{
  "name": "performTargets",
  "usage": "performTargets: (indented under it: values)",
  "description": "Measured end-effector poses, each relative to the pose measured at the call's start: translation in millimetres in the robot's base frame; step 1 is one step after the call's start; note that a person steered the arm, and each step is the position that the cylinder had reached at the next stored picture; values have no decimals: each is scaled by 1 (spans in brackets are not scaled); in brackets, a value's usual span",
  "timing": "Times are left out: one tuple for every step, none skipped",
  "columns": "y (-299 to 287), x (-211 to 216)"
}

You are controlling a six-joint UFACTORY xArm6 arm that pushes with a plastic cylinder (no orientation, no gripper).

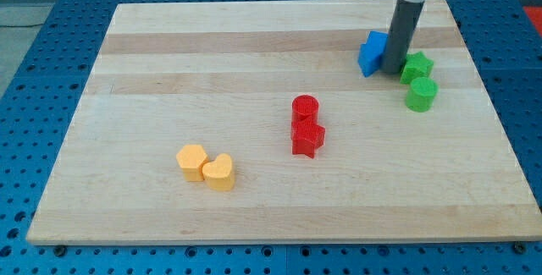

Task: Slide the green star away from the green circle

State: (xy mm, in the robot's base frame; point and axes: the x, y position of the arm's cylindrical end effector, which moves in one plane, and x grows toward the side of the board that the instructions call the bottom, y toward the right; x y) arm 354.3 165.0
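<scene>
The green star (417, 66) lies at the view's upper right of the wooden board. The green circle (421, 94) sits just below it, touching or nearly touching. My tip (392, 73) is at the lower end of the dark rod, just left of the green star and right of the blue block (371, 52). The tip stands between the blue block and the star, close to both.
A red circle (305, 107) and a red star (307, 138) sit together at the board's middle. A yellow block (191, 162) and a yellow heart (219, 173) sit at the lower left. The board's right edge (495, 114) is near the green blocks.
</scene>
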Motion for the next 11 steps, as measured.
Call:
performTargets:
  values:
    - [7,-24]
    - [52,-27]
    - [83,-27]
    - [76,-6]
    - [64,18]
    - [38,23]
    - [12,25]
    - [-12,25]
    - [-34,29]
    - [-19,38]
    - [-17,50]
